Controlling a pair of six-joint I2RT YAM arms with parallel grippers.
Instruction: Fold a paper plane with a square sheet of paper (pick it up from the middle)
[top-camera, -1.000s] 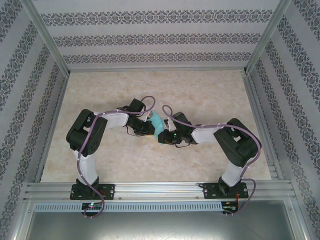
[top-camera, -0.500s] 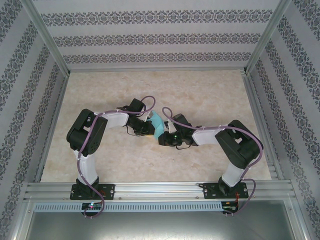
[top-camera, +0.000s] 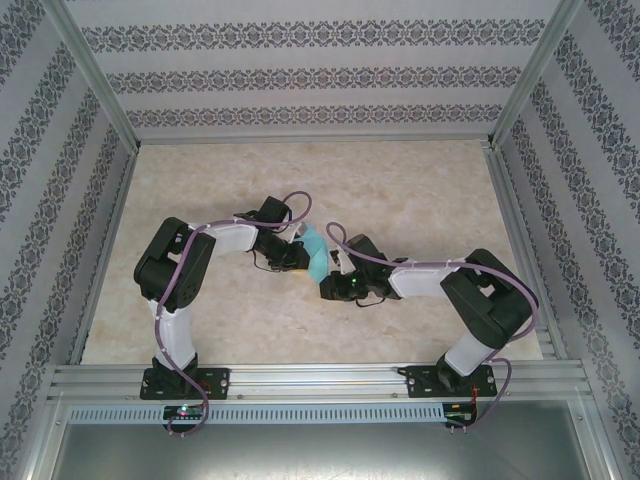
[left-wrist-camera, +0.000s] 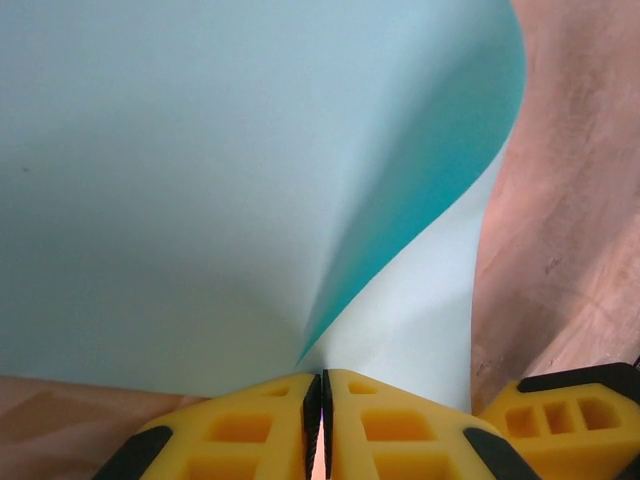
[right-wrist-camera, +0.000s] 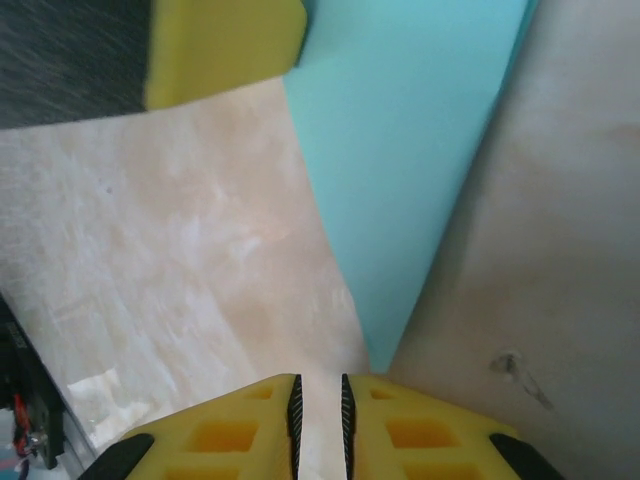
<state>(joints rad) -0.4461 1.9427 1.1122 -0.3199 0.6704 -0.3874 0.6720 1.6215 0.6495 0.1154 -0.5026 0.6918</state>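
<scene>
at mid-table, between the two arms, the square sheet of paper (top-camera: 315, 252) is held down, curled

the left gripper (left-wrist-camera: 321, 400) has its jaws closed on the sheet, probably to keep it in place on the table (right-wrist-camera: 150, 260) for the other arm; the right gripper (right-wrist-camera: 318, 400), just near and right, shows a thin slit, the sheet's tip ending at one finger, so whether it grips cannot be told; the left wrist view shows pinch and curl; the top view shows how the arms meet
</scene>
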